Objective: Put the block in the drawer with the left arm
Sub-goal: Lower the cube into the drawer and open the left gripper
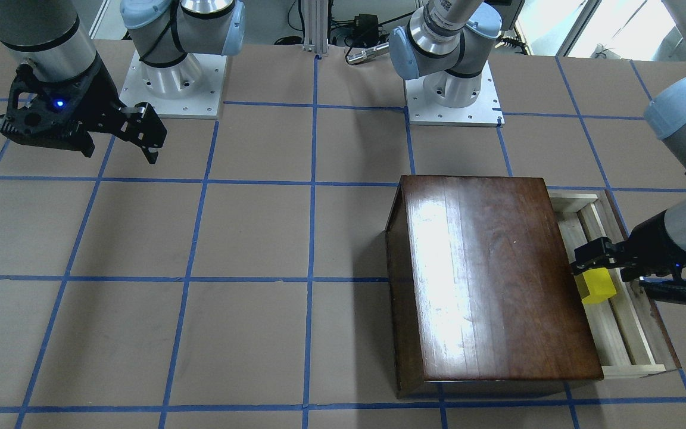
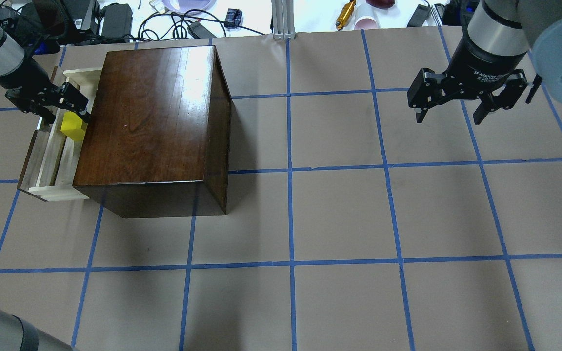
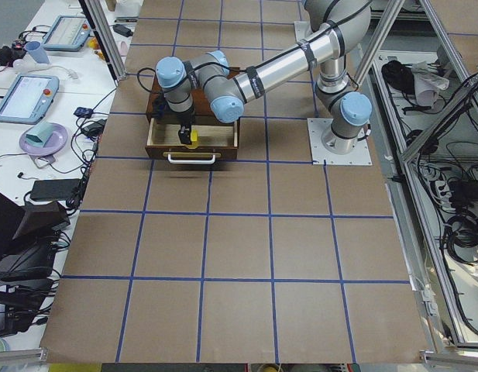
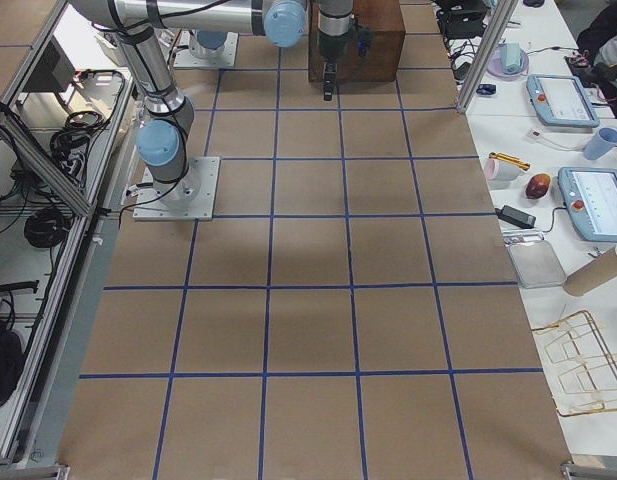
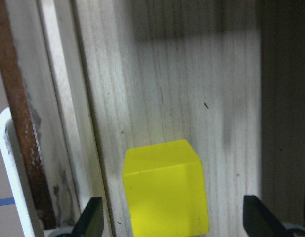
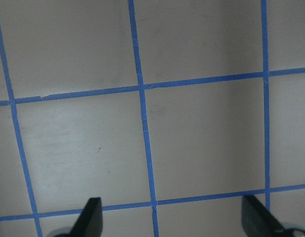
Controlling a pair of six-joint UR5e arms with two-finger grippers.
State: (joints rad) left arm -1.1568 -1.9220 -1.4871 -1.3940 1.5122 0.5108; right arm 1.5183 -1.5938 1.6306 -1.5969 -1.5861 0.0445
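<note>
1. Where the drawer point(image 2: 42, 165) stands open from the dark wooden box point(image 2: 149, 112), the yellow block point(image 5: 164, 192) sits on its pale floor.
2. Left pincer point(image 5: 173, 221) straddles the block, spread wide (a gap on each side), gripping nothing.
3. Right pincer point(image 2: 449, 117), well apart over the worktop point(image 2: 339, 214), gapes empty.

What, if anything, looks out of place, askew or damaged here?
Nothing stands out. The block sits in the pulled-out drawer of the wooden box; the left gripper is open around it, not touching. Nothing looks spilled or damaged.
</note>
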